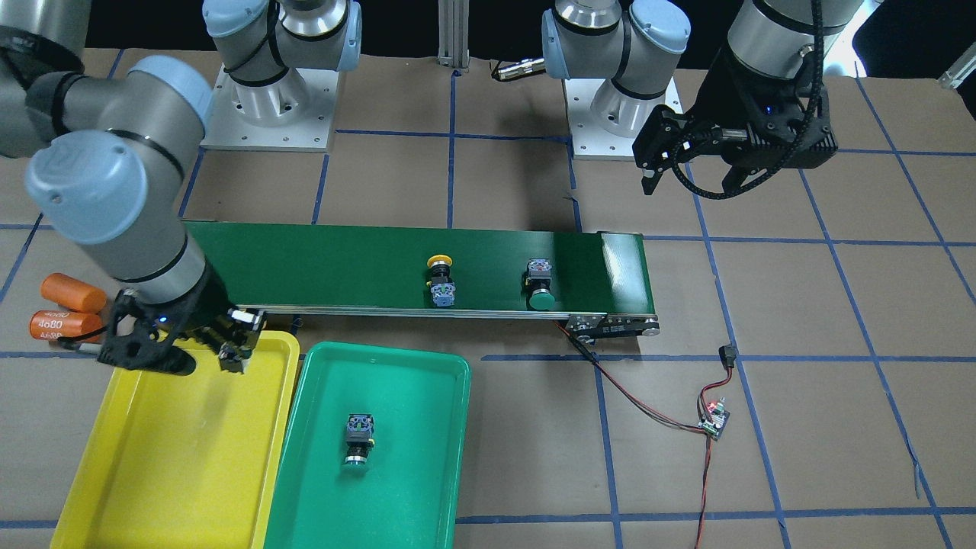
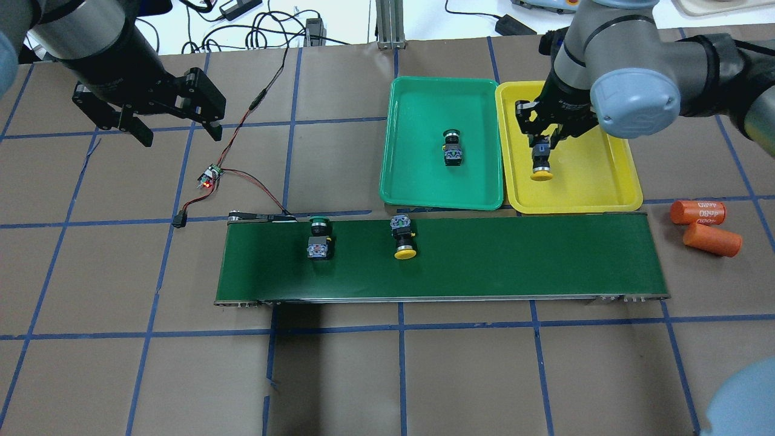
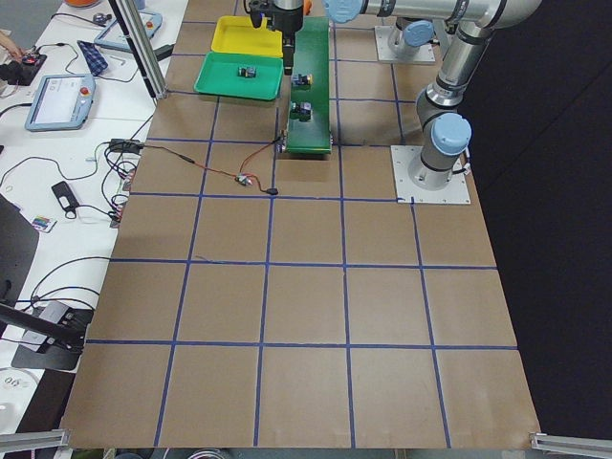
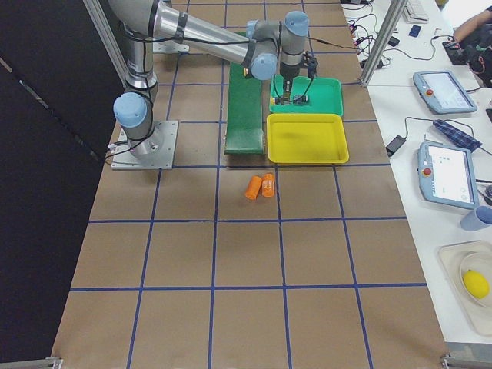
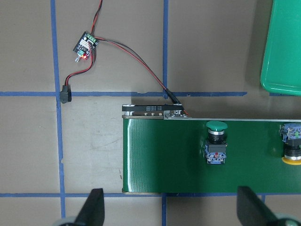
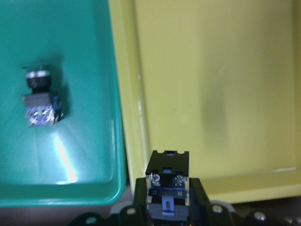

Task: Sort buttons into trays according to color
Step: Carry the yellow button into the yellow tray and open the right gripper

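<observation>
Right claw (image 2: 543,140) clenched on a yellow-capped black push-button switch (image 2: 540,165), held sideways over the shallow bright yellow plastic tray (image 2: 596,178), near the wall that adjoins the green plastic tray (image 2: 418,172). Left claw (image 2: 180,134) hangs released above the brown counter (image 2: 339,375), well apart. Risk: if let go here, the round cap may roll or bounce across that rim into the wrong tray.

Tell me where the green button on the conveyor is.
Overhead view: green button lies on the conveyor belt near its left end, just left of the yellow-capped button.
</observation>
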You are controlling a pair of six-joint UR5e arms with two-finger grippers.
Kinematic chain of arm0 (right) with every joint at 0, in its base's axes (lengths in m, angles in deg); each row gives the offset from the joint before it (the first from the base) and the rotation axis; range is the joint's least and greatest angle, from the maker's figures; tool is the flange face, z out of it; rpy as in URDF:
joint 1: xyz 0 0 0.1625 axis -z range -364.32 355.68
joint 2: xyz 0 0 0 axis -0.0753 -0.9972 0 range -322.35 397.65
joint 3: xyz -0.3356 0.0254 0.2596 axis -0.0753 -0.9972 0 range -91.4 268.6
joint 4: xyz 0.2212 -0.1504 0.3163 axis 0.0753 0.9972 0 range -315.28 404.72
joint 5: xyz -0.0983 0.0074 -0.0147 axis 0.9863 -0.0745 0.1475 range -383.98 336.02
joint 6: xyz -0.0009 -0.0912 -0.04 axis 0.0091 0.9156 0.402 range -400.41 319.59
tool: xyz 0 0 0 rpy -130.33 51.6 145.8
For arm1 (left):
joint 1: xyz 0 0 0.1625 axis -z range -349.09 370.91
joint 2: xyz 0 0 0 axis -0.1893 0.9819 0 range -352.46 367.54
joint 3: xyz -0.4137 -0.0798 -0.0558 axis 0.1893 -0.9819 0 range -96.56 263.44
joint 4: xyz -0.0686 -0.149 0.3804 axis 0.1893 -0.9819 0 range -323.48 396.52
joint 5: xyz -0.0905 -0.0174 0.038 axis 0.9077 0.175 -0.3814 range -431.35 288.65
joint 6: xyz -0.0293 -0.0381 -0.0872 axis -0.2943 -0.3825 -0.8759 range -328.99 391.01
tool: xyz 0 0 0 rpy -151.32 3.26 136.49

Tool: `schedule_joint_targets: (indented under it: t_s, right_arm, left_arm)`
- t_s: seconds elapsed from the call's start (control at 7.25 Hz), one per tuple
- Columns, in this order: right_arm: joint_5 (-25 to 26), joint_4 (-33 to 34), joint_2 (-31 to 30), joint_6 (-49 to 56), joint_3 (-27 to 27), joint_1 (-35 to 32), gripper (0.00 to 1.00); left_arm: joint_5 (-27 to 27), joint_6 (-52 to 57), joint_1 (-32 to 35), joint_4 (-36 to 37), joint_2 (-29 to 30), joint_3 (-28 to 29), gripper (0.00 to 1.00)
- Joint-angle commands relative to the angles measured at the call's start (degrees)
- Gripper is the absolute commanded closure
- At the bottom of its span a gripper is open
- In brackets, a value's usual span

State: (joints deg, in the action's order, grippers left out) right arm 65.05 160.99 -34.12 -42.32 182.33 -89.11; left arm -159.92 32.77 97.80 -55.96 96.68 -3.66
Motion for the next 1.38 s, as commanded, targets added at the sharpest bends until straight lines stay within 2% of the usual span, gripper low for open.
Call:
schedule_joint_targets:
  t_s: [0.0,0.14,0.28,0.55,0.83,0.97,1.24]
  right_arm:
    - [1.05,4.22,5.91,5.51,-2.33,5.50,1.00]
    - [1.06,4.32,5.94,5.42,-2.85,5.51,0.04]
    - [1.32,3.36,4.90,4.64,-2.51,5.51,0.00]
    - [1.32,-4.52,-1.50,4.02,-1.98,5.43,0.00]
    - [0.80,-16.98,-12.98,4.01,-1.11,4.47,0.00]
    - [0.36,-20.87,-16.53,3.67,0.99,2.63,0.00]
    - [0.10,-20.21,-19.00,3.31,8.10,0.86,0.00]
  left_arm:
    - [-0.37,0.35,0.04,-0.07,-0.80,0.09,0.00]
    - [-0.11,0.62,0.04,-0.59,-1.68,-1.48,0.00]
    - [0.07,0.27,0.13,0.01,0.05,-0.19,0.00]
    - [-0.19,-1.22,0.30,-0.07,-0.90,-2.62,0.00]
    - [-0.10,0.07,0.22,0.55,-4.22,-4.30,0.00]
    - [-0.11,0.61,-0.04,2.81,-5.72,-4.04,0.00]
    - [0.16,0.61,-0.57,11.40,-5.73,-5.53,0.00]
